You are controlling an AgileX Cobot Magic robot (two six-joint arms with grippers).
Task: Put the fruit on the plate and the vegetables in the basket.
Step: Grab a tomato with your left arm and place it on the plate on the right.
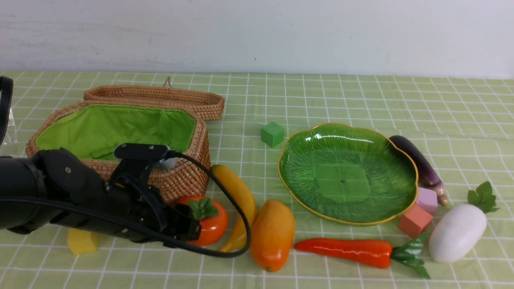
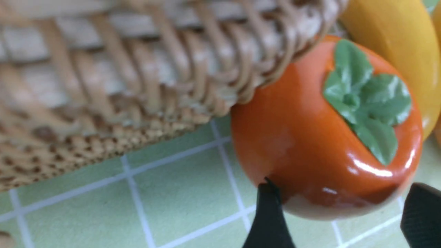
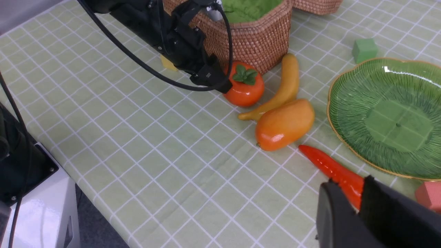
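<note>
Reaching in low beside the basket (image 1: 185, 176), the left gripper (image 1: 190, 227) brackets the persimmon (image 1: 211, 224), which sits on the checked cloth touching the wicker wall, with the banana (image 1: 239, 199) just beside it on the other side. In the left wrist view one of the fingertips (image 2: 269, 213) touches the fruit's lower flank, while the other stands just off the opposite side with a sliver of cloth between, so the jaws are spread around the fruit, not clamped on it. The step in hand looks like the first fruit pickup. The plate (image 1: 348, 220) is bare, the basket's green lining shows nothing inside, and the lid (image 1: 156, 98) is thrown back. The mango (image 1: 273, 235), carrot (image 1: 346, 251), radish (image 1: 457, 233) and eggplant (image 1: 418, 162) all lie loose on the table. The next move probably calls for pinching the jaws onto the glossy round body below its leafy cap, then lifting straight up, since the basket wall and banana crowd both sides. A long carry across the banana and mango to the plate would follow. A slick, curved shell may squirt out of a shallow grip, so a hold near its widest girth seems wise. The right gripper (image 3: 360, 186) hangs above the near end of the carrot, its fingers apparently drawn together with nothing between them.
</note>
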